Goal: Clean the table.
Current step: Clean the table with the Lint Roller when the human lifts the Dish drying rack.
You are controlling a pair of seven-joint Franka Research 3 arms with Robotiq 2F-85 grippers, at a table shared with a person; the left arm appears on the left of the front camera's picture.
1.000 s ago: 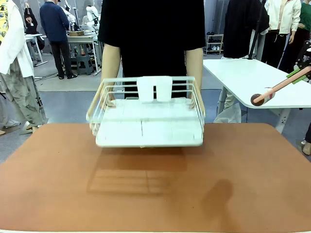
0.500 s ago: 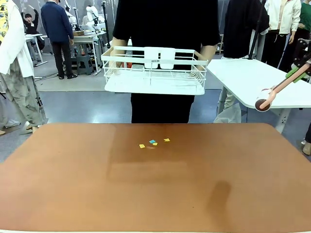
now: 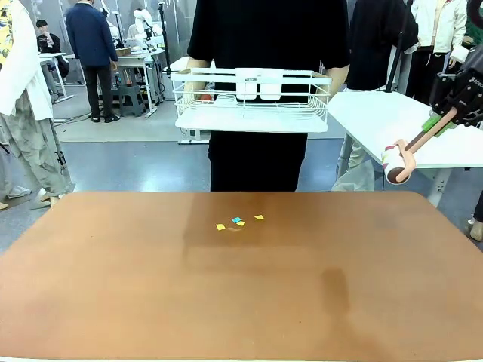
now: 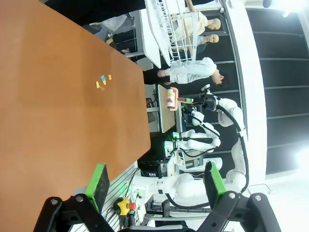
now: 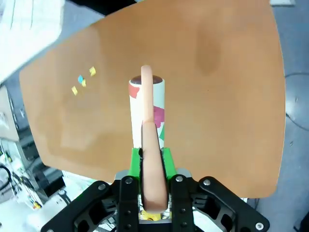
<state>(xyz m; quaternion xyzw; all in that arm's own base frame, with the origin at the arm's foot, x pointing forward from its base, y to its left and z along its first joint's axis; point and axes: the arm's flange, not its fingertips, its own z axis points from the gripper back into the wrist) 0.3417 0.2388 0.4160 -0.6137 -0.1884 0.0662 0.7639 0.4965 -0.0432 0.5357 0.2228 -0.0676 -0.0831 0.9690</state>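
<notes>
A: Left side first. What is the left gripper point(image 4: 155, 180) doing?
B: Hanging beside an edge of the table point(image 4: 58, 96). Green pads are standing spread wide, nothing between them.
A: And the table itself?
B: In the front view the terracotta top is running across the whole foreground. A few small paper scraps point(image 3: 238, 221), yellow and blue, are lying close together toward its far middle.
A: Behind them?
B: A person point(image 3: 264, 30) in black is standing at the far edge, holding a white wire basket point(image 3: 253, 105) at chest height, well clear of the tabletop.
A: Right side?
B: The right gripper point(image 3: 444, 115) is hovering high at the far right, showing in front of a white-topped table point(image 3: 377, 113). Its pads are pinching the pink handle of a lint roller point(image 3: 396, 160). The roll is hanging in the air, touching nothing.
</notes>
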